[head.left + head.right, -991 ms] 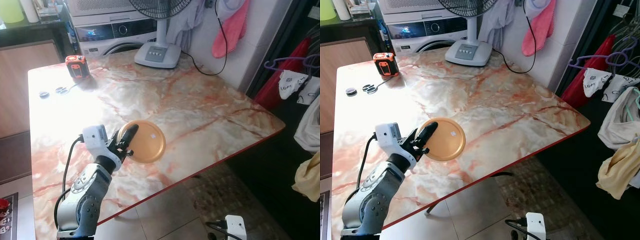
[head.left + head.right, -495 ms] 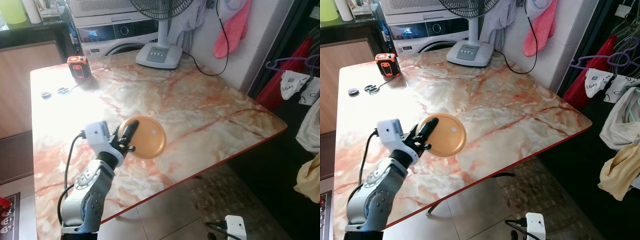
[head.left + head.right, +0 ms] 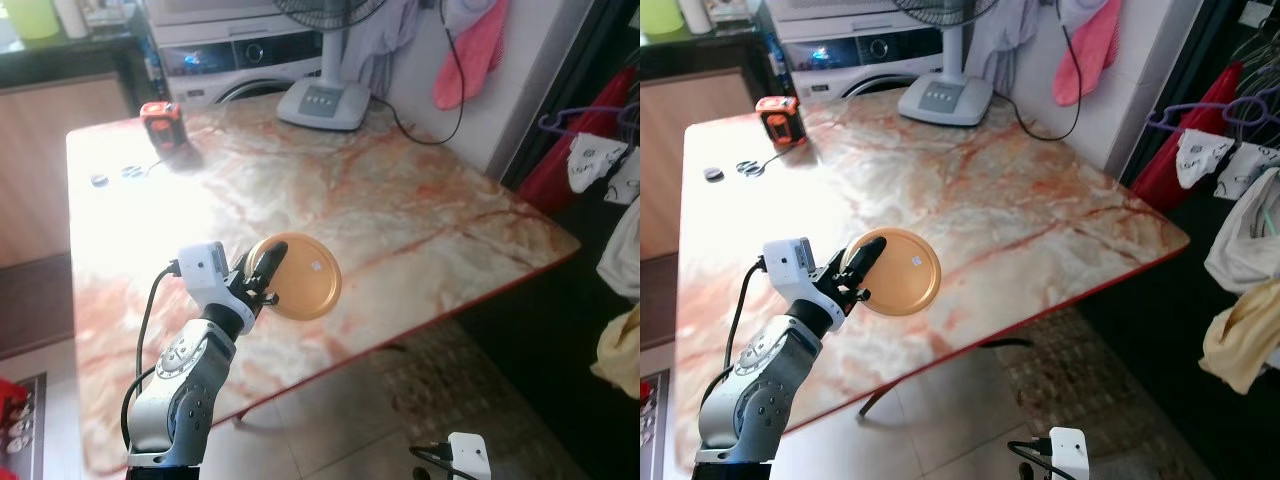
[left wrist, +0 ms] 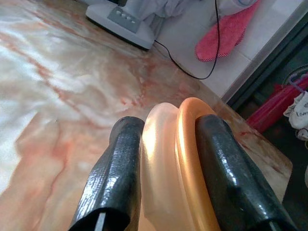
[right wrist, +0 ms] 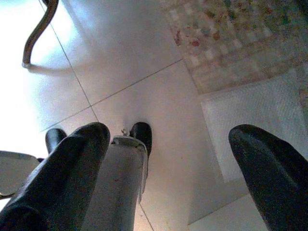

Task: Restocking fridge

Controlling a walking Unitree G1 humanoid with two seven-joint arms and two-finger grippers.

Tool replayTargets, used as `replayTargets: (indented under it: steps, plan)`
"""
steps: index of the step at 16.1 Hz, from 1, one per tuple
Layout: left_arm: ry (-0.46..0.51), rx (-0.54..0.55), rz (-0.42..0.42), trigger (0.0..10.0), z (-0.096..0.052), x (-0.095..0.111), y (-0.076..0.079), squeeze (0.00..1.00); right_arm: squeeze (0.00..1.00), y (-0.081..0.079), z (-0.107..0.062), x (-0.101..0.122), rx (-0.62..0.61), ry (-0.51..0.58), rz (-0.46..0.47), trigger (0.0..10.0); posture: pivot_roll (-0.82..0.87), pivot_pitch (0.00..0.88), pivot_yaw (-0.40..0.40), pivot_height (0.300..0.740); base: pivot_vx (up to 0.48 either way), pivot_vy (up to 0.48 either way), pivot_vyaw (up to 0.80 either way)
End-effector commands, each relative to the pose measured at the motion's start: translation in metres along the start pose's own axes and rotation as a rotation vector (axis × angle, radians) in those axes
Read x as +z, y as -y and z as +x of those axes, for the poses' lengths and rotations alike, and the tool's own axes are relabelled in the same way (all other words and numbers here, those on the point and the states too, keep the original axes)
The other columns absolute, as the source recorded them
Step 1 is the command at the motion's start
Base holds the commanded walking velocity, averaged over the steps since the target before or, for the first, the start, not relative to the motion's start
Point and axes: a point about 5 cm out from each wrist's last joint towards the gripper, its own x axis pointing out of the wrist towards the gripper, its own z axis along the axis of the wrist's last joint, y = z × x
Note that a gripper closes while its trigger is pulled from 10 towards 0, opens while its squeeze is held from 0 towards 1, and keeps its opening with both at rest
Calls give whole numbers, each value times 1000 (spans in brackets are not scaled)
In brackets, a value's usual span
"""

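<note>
Surface: marble-pattern table (image 3: 420, 200), cream with orange-red veins and a red edge; strong glare on the part beyond the left fingers.
Room: washing machine (image 3: 240, 60) and fan base (image 3: 322, 103) at the far side of the table; a black cable (image 3: 420, 130) runs from the fan along the wall; pink cloth (image 3: 468, 55) hangs on the white wall; clothes and hangers (image 3: 1230, 150) at the robot's right; tiled floor (image 5: 144, 72) with a patterned mat (image 5: 231, 38) below.
Small items: orange-black device (image 3: 160, 122), dark cap and scissors at the far corner, well apart from the fingers.
Plate: orange plate (image 3: 300, 277), round, with a small white sticker; held at its near rim, the rest extending past the fingertips above the table.
Left gripper: left gripper (image 4: 166, 139) pinches the plate rim, one black finger on each face, rim upright between them in the wrist view.
Right gripper: right gripper (image 5: 168, 149) hangs low, pointing at the floor; fingers (image 5: 72, 163) spread wide apart with nothing between them.
Change, plate: 1.0 s ago it was already held in the fingers above the table; its height and tilt are about the same now.
Change, grip: left fingers stay clamped on the same rim section.
Change, camera: the whole scene has shifted slightly in frame and looks softer, so the head has moved; table items keep their places relative to one another.
</note>
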Motion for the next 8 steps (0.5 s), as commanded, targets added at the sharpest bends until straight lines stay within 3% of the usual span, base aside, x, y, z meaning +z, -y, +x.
replayTargets:
  steps: [1, 8]
  plan:
    - [0, -21, 5, 10000, -1, 2, 5, 0, 0, 1, -1, -3, -2, -5, 8, 10000, -117, 0, -16, 740, -292, 0, 0]
    - [-3, -22, 3, 10000, 1, 2, 5, 0, 0, 1, 0, -2, -2, -5, 4, 10000, -119, 2, -21, 740, -291, 0, 0]
